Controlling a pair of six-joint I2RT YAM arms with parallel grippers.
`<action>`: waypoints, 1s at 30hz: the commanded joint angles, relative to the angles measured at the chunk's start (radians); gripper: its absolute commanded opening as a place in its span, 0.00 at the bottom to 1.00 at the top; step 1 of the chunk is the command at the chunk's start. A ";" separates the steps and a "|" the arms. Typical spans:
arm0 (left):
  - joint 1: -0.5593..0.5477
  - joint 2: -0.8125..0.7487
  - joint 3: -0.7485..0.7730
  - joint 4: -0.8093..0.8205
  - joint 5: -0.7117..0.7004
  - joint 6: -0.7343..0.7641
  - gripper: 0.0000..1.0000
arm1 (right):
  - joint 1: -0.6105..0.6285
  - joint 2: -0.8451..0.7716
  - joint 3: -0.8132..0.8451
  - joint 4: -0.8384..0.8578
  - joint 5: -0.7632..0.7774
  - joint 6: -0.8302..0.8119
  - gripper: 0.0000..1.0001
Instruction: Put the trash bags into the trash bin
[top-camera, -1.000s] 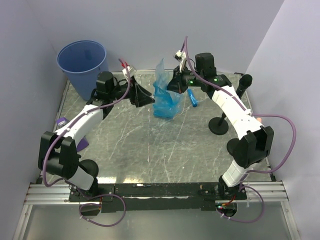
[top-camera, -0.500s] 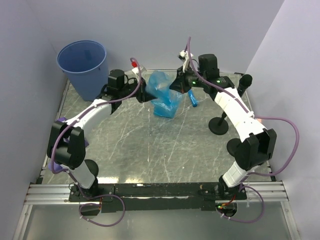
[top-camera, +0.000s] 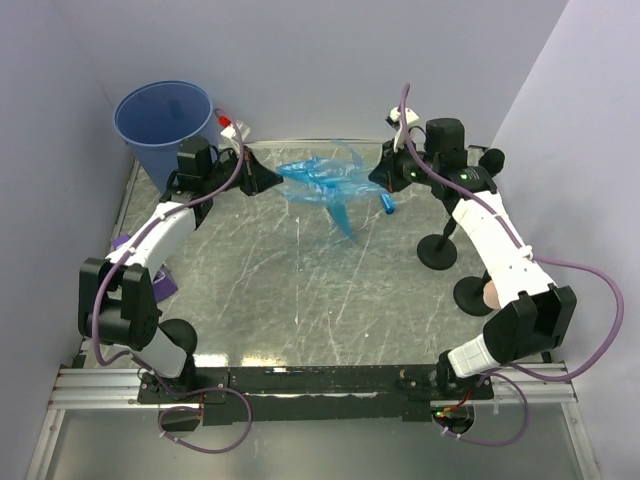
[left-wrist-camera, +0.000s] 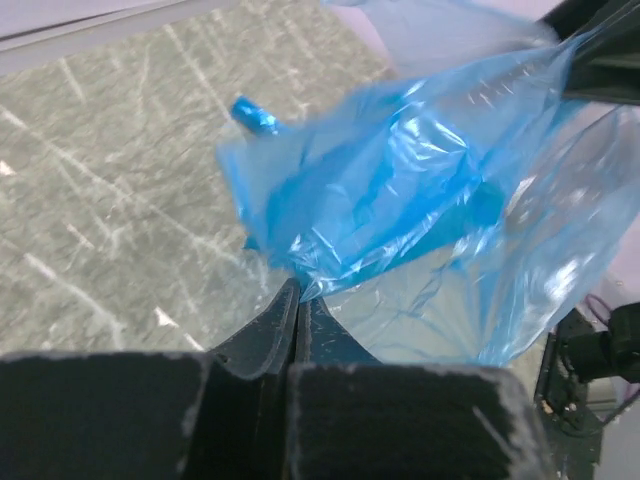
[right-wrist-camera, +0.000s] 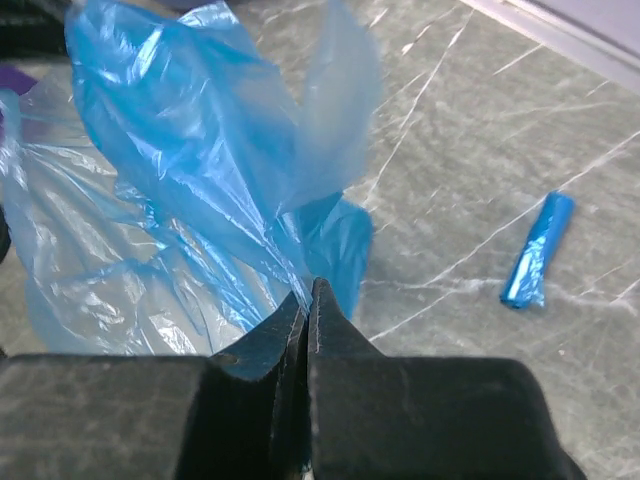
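A thin blue trash bag (top-camera: 325, 180) hangs stretched above the marbled table between my two grippers. My left gripper (top-camera: 280, 180) is shut on the bag's left edge, and in the left wrist view its tips (left-wrist-camera: 298, 290) pinch the film of the bag (left-wrist-camera: 400, 200). My right gripper (top-camera: 372, 178) is shut on the opposite edge, with the bag (right-wrist-camera: 200, 170) spreading out beyond its tips (right-wrist-camera: 310, 290). A second trash bag, a small blue roll (top-camera: 388, 203) (right-wrist-camera: 538, 250) (left-wrist-camera: 255, 115), lies on the table under the right arm. The blue trash bin (top-camera: 163, 125) stands at the far left corner, just behind the left wrist.
Two black round-footed stands (top-camera: 437, 250) (top-camera: 470, 295) sit on the right side beside the right arm. A purple object (top-camera: 125, 243) lies at the table's left edge under the left arm. White walls close in the back and both sides.
My left gripper closed on the bag's edge and drew back left toward the bin. The right gripper moved right. The bag rose off the table and is pulled out flat between them.
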 joint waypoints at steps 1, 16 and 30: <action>-0.004 -0.035 -0.030 0.134 0.118 -0.073 0.01 | -0.002 -0.067 -0.035 -0.009 -0.104 -0.030 0.00; -0.046 -0.039 0.068 0.076 0.348 0.083 0.01 | 0.013 0.086 0.042 -0.028 -0.393 -0.008 0.81; -0.047 -0.093 0.134 -0.075 0.344 0.196 0.01 | 0.151 0.289 0.212 -0.116 -0.491 -0.182 0.96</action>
